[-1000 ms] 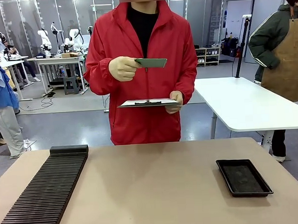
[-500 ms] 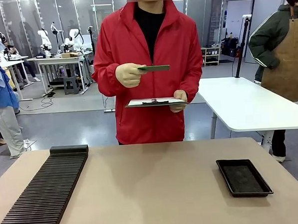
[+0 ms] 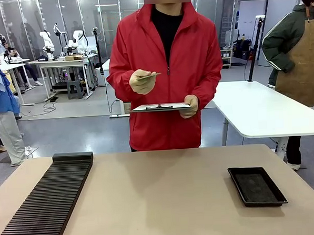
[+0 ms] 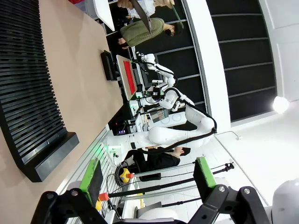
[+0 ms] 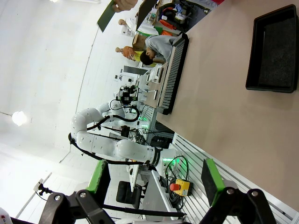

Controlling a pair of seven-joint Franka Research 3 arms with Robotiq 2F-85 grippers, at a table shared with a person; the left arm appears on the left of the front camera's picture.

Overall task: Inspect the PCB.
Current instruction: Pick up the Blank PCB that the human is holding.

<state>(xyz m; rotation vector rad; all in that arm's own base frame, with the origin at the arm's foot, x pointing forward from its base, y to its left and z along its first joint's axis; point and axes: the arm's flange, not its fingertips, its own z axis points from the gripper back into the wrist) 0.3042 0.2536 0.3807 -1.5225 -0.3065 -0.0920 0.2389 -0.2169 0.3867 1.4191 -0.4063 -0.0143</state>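
Across the table stands a person in a red jacket, holding the PCB point(image 3: 150, 75) in one gloved hand at chest height; the thin green board is tilted and nearly edge-on to the front view. The other hand holds a white clipboard point(image 3: 160, 107) flat below it. From the right wrist view the PCB point(image 5: 107, 17) appears as a dark green plate at the top edge. My left gripper point(image 4: 147, 176) is open with nothing between its green pads, well off the table. My right gripper point(image 5: 155, 178) is likewise open and holds nothing.
A long black slotted rack point(image 3: 48, 202) lies along the table's left side. A small black tray point(image 3: 256, 186) sits at the right. A white table point(image 3: 262, 112) and a person in a brown apron point(image 3: 301, 52) are behind on the right.
The person has shifted to the right and turned the PCB from showing its flat face to nearly edge-on, bringing it closer to the body. The grippers stay open.
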